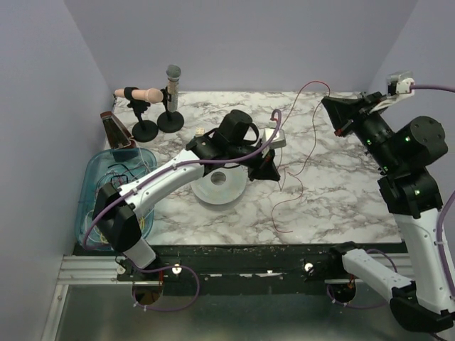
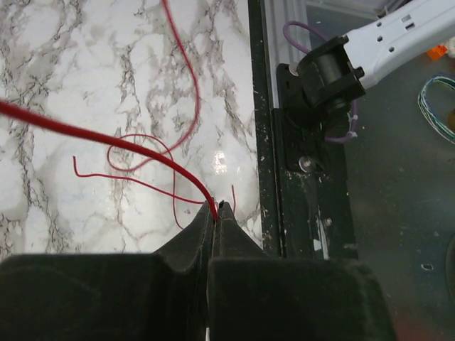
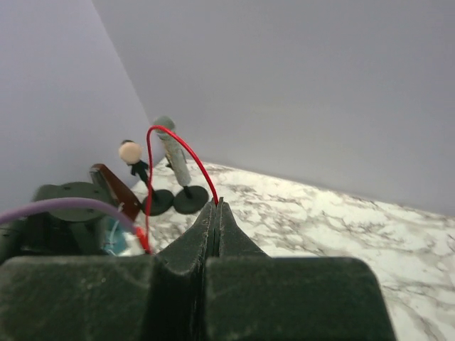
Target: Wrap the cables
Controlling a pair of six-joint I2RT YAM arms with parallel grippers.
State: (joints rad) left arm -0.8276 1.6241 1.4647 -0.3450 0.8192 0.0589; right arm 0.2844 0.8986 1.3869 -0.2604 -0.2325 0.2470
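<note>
Thread-thin and dark red, the cable (image 2: 106,139) sweeps in from the left of the left wrist frame. Slack loops of it lie on the marble worktop (image 1: 341,192), centre right overhead. The left end effector (image 2: 217,207) is clenched on it, mid-frame overhead, just beside the pale spool (image 1: 220,186). The right end effector (image 3: 217,204), upper right overhead, is clamped tight on a red strand too.

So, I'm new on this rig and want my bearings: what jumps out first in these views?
A red cable is pinched in both shut grippers: the left gripper over mid-table, the right gripper raised at the far right, its slack looping on the marble table. Then the pale spool at mid-table and the blue bin at the left edge.
</note>
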